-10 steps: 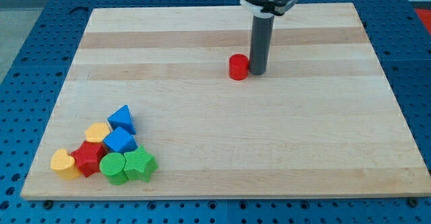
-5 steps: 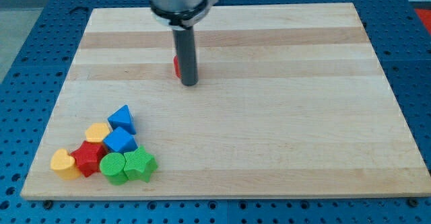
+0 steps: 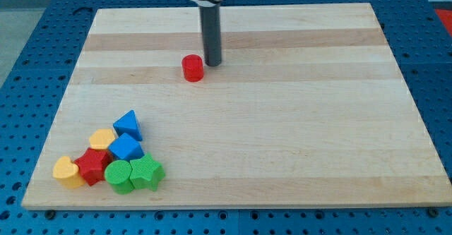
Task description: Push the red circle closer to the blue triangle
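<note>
The red circle lies on the wooden board, left of centre in the upper half. My tip stands just to the right of it and slightly higher in the view, close to it or just touching. The blue triangle sits at the top of a block cluster in the view's lower left, well apart from the red circle.
The cluster at the lower left also holds a blue block, a yellow block, a yellow heart, a red star-like block and two green blocks. Blue perforated table surrounds the board.
The red circle has been pushed left across the board from near the centre. My tip swept left with it, then pulled back to the circle's upper right side.
</note>
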`<control>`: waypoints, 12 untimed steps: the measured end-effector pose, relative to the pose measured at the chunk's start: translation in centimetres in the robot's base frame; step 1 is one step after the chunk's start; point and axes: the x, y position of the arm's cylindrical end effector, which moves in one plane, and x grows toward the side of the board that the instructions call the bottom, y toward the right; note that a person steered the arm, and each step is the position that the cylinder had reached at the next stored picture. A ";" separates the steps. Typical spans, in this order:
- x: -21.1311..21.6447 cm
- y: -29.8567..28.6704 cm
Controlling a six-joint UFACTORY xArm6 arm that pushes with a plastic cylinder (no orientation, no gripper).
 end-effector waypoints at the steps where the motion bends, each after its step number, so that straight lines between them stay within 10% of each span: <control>1: 1.0 -1.3; 5: 9.9 -1.8; 12: 7.4 -4.7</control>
